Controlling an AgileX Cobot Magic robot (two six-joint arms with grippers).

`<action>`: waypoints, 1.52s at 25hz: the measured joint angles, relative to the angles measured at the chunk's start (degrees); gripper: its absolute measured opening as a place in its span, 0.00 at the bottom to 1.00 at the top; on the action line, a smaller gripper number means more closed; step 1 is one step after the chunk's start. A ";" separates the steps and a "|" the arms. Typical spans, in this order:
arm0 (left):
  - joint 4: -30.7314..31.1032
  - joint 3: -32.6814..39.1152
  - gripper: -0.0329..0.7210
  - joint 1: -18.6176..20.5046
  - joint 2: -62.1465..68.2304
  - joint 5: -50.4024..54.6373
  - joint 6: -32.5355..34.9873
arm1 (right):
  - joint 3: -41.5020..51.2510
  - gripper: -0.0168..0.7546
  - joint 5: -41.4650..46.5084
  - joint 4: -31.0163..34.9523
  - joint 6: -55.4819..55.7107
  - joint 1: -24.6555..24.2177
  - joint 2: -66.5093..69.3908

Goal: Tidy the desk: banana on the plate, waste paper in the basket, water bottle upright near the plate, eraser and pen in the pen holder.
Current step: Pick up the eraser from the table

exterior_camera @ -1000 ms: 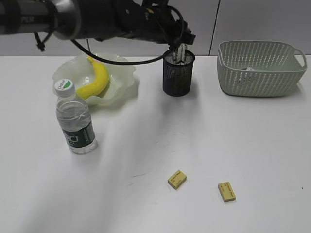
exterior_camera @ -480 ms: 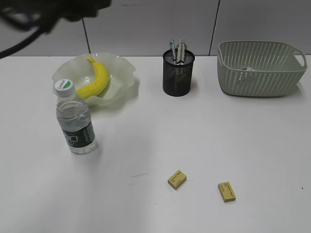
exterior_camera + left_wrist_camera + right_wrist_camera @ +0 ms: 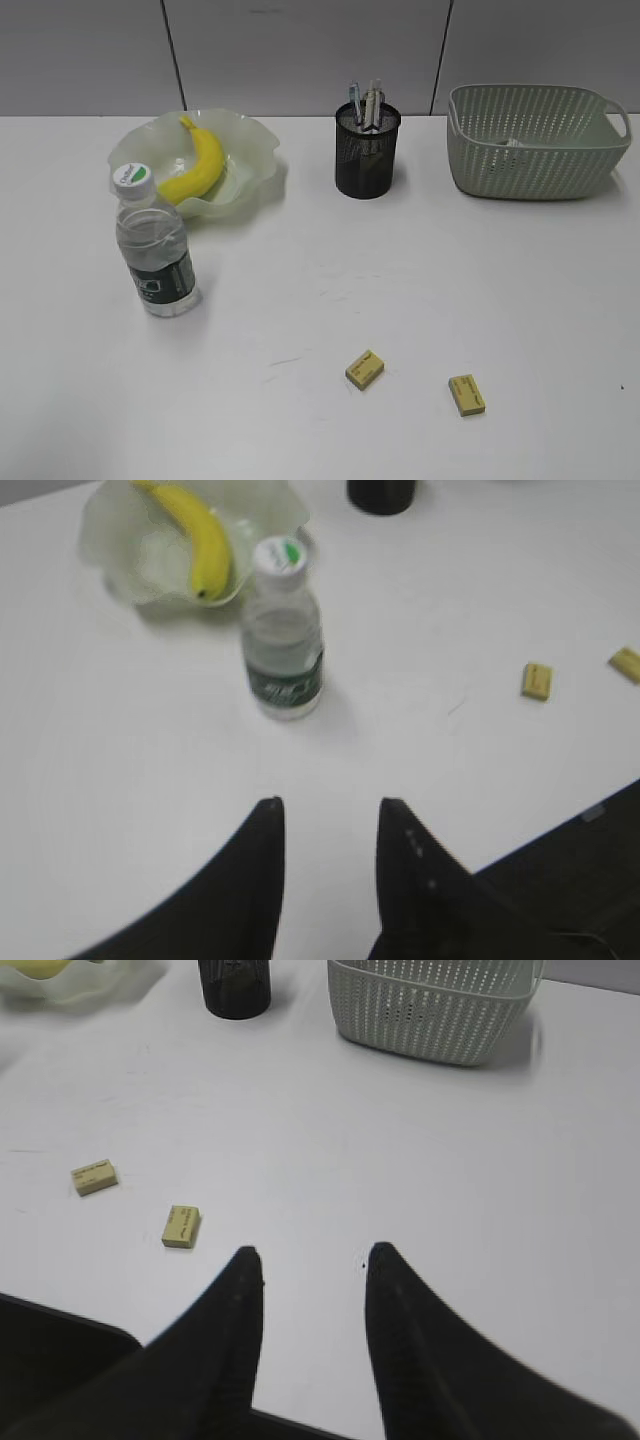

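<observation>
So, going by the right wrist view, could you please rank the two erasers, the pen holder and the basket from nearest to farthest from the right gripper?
From the right gripper, open and empty:
1. Nearer eraser, just to the left.
2. Second eraser, further left.
3. and 4. Basket, ahead and right, and pen holder, ahead and left at the top edge: too close to call.

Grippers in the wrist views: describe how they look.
Left gripper: two black fingers, broad at the base and curving to narrow rounded tips, with small pale specks on one. Right gripper: the same black, tapering, claw-like fingers, finely textured. A thin cable shows in the left wrist view, but no markings; the exterior view shows no arms.
</observation>
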 joint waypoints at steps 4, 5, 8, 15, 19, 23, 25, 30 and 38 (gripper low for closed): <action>3.93 2.00 0.36 0.05 -10.77 9.87 -4.82 | -0.20 0.40 -0.30 0.42 0.00 0.00 0.30; 5.02 2.88 0.36 0.05 -13.57 11.31 -6.77 | -0.35 0.40 -0.44 0.55 0.00 0.00 0.52; 7.23 5.82 0.36 0.72 -20.70 13.25 -10.06 | -0.79 0.40 -1.38 0.90 0.00 0.00 1.73; 8.90 8.40 0.36 3.36 -29.32 10.06 -11.00 | -1.18 0.40 -18.35 4.19 -0.05 0.00 12.31; 8.90 8.58 0.36 3.42 -29.40 9.66 -11.00 | -2.93 0.40 -25.61 5.51 -0.10 0.00 30.87; 8.81 8.58 0.36 6.34 -30.74 9.60 -11.00 | -8.81 0.40 -25.98 7.02 -0.10 0.00 56.35; 8.81 8.58 0.36 9.77 -30.79 9.66 -11.00 | -12.30 0.40 -25.98 9.33 -0.10 0.00 66.94; 8.75 8.58 0.36 18.26 -30.79 9.60 -11.00 | -16.50 0.40 -26.29 11.84 -0.10 2.77 87.51; 8.71 8.58 0.36 21.07 -30.79 9.60 -11.00 | -16.63 0.40 -28.93 14.87 0.07 6.08 102.95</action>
